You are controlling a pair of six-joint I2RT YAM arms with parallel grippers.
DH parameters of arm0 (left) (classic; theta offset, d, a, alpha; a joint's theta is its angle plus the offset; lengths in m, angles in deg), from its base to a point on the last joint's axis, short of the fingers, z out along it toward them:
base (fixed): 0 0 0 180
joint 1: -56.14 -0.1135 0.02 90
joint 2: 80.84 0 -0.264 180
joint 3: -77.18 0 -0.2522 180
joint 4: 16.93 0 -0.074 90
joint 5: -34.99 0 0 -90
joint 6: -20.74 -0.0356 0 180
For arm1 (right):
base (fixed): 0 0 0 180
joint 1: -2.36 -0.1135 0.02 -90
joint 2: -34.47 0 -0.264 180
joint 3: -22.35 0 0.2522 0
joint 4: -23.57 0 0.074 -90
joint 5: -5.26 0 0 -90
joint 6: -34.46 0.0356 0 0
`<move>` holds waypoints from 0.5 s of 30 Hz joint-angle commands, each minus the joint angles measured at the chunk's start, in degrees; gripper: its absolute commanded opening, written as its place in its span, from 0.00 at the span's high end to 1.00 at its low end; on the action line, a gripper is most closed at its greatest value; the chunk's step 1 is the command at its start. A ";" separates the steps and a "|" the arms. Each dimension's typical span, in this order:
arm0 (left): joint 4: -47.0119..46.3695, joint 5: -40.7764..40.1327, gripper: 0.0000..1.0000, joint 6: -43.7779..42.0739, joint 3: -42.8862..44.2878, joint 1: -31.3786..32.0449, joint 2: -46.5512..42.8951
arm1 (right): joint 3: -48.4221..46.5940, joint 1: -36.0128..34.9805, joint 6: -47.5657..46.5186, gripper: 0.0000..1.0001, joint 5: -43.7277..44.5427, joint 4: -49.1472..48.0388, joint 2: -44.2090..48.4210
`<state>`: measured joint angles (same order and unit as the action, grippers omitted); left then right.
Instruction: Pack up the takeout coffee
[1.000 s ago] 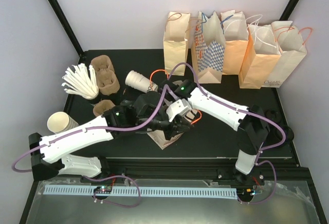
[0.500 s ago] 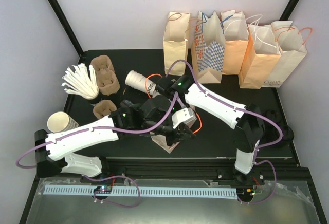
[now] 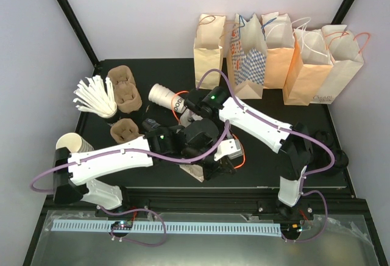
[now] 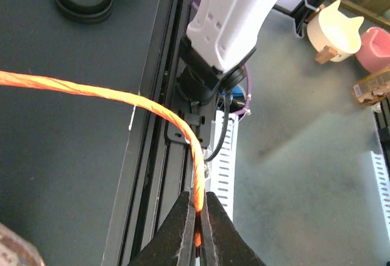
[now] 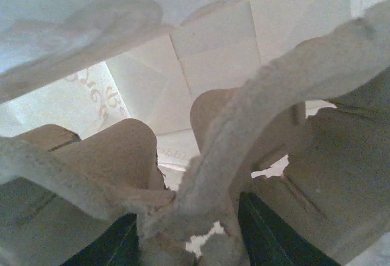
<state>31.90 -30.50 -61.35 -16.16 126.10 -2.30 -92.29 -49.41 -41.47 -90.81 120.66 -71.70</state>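
Five paper bags are shown stood in a row at the far edge of the black table. At the left, brown pulp cup carriers are set beside a bundle of white sticks, with cream paper cups nearer the front. An orange twisted cord is seen stretched over the table, and another pulp carrier is seen inside a pale bag.

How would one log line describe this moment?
left gripper: shut on orange handle | right gripper: holding pulp carrier inside bag
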 commanded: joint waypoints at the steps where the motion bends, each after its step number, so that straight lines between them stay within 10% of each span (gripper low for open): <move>1: 0.24 2.30 0.98 -0.59 5.75 0.80 1.11 | 0.83 0.02 1.41 0.62 -0.60 -2.90 0.03; 10: -5.86 -2.00 0.94 3.80 6.69 0.63 -2.80 | 13.99 0.04 1.88 0.62 0.59 -15.51 5.43; 15: -1.39 -12.38 0.43 5.98 7.04 0.43 -7.81 | 23.39 -0.10 0.83 0.63 0.92 -20.82 9.93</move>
<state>28.93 -34.32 -58.05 -10.67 126.34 -4.81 -72.62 -49.41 -40.20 -90.87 105.82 -65.62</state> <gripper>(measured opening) 0.374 0.374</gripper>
